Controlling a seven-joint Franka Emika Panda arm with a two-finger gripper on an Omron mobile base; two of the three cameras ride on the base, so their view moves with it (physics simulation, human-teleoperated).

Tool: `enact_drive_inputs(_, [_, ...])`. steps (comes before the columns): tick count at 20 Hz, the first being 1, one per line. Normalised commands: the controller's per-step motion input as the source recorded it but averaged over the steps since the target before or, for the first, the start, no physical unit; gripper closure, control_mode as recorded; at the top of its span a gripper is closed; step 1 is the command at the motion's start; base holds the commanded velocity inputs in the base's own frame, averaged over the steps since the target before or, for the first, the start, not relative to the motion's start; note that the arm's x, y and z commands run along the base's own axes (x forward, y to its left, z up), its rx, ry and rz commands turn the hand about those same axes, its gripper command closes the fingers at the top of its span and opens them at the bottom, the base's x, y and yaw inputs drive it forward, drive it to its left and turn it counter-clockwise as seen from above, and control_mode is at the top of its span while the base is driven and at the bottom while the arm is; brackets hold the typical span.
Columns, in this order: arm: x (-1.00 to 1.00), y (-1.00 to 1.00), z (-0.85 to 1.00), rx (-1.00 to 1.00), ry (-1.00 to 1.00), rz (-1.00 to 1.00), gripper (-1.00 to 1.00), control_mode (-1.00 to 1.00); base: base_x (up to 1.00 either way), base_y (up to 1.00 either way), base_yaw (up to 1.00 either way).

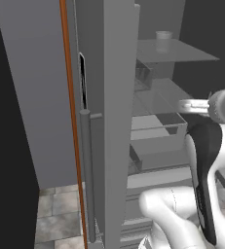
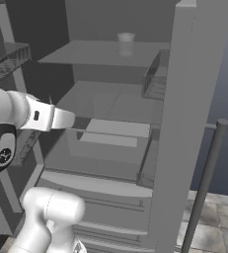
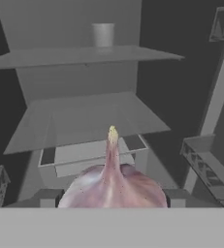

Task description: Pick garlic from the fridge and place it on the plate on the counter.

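Hand view — garlic point(image 3: 114, 186) right at end effector.

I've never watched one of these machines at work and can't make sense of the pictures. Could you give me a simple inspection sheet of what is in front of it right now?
Surface: grey shelves inside the open fridge; nothing seen of a worktop.
Job's things: garlic, pinkish bulb with a pointed tip, close up at the claw in the hand view; the plate, nothing seen.
Clutter: one translucent grey cup standing on the top shelf.
Claw: its fingers are on either side of the garlic, with the bulb between them.
Cables: nothing seen.
Surroundings: fridge door with bar handle, stone floor tiles, drawers below the shelves.
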Motion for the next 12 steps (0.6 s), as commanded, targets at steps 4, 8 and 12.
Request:
enact_drive_inputs(4, [-0.18,0.09,-0.08,0.0,0.04,0.0,1.0,1.0,-0.1,0.01,0.0])
enact_drive_inputs(8, [0.0,0.0,0.0,0.0,0.0,0.0,1.0,1.0,-0.64,0.0,-0.01])
enact_drive_inputs(12, [0.0,0.0,0.0,0.0,0.0,0.0,1.0,1.0,-0.75,0.0,-0.04])
